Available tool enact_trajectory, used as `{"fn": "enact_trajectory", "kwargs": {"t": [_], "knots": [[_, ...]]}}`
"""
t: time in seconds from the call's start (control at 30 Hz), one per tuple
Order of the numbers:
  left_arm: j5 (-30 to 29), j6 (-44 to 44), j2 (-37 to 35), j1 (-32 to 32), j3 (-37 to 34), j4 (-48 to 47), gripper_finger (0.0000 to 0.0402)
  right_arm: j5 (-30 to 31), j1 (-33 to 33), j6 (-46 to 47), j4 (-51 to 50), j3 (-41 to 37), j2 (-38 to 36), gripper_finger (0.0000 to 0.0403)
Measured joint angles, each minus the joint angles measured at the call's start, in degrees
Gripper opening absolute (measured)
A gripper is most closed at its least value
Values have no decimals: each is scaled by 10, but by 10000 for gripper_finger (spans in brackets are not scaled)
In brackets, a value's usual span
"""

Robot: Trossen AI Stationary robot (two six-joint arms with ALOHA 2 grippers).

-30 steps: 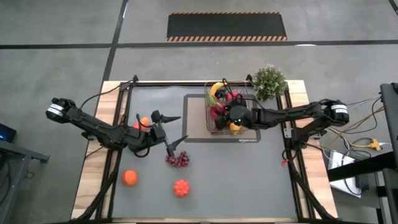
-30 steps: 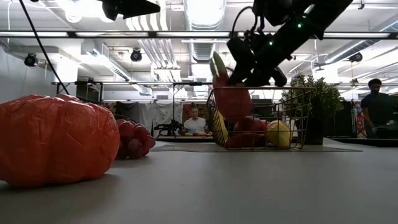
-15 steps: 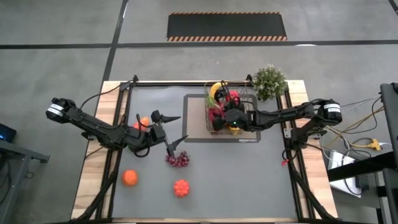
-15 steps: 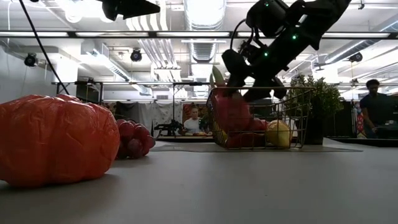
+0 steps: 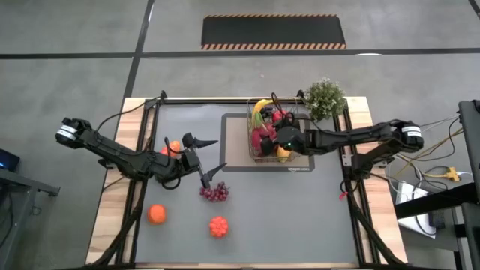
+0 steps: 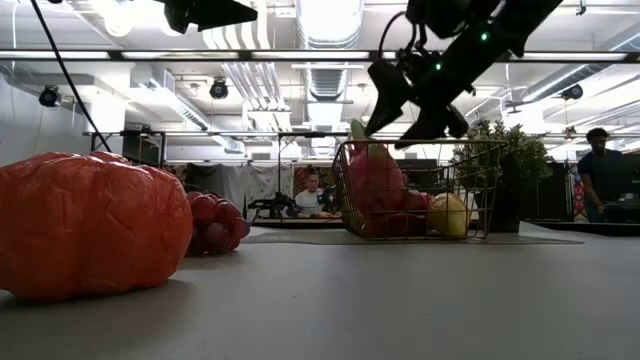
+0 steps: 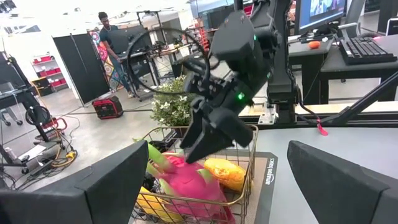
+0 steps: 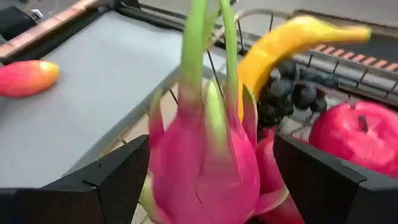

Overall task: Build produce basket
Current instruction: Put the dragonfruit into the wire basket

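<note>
Pink skin and green leaf tips fill my right wrist view: the dragon fruit (image 8: 205, 155) stands upright in the basket (image 5: 274, 135), just in front of my right hand (image 5: 283, 140). My two fingers (image 8: 93, 183) are spread wide on either side of it with a gap showing on both sides, so this hand is released and holds nothing. In the low view the hand (image 6: 405, 100) hangs above the basket's rim, clear of the fruit.

The step in hand, as I judge it, is backing away from a placed fruit. To do it well I should lift straight up before swinging toward three o'clock, fingers kept wide, so neither one snags the thin wire wall or tips the dragon fruit against the banana (image 8: 292, 46) and the red apple (image 8: 354, 130) beside it.

The basket sits on the mat at about one o'clock on the surface (image 5: 300, 210), beside the potted plant (image 5: 325, 97). More produce waits outside it: red grapes (image 5: 215, 192) near the centre, two orange fruits (image 5: 156, 214) at seven o'clock, and a small one (image 5: 173, 147) at nine.

My left hand (image 5: 206, 159) hovers just by the grapes, its fingers spread open and empty.
</note>
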Motion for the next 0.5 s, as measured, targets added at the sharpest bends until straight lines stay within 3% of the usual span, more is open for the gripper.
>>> {"fn": "enact_trajectory", "kwargs": {"t": [0.2, 0.43, 0.5], "knots": [[0, 0, 0, 0, -1, 0, 366, -2, -6, -75, -1, 16, -24, 249], [0, -4, 0, 0, -1, 4, 366, -5, -46, -185, -2, 64, -22, 67], [0, -4, 0, 0, -1, 5, 366, -30, -65, -231, -1, 85, -22, 25]]}}
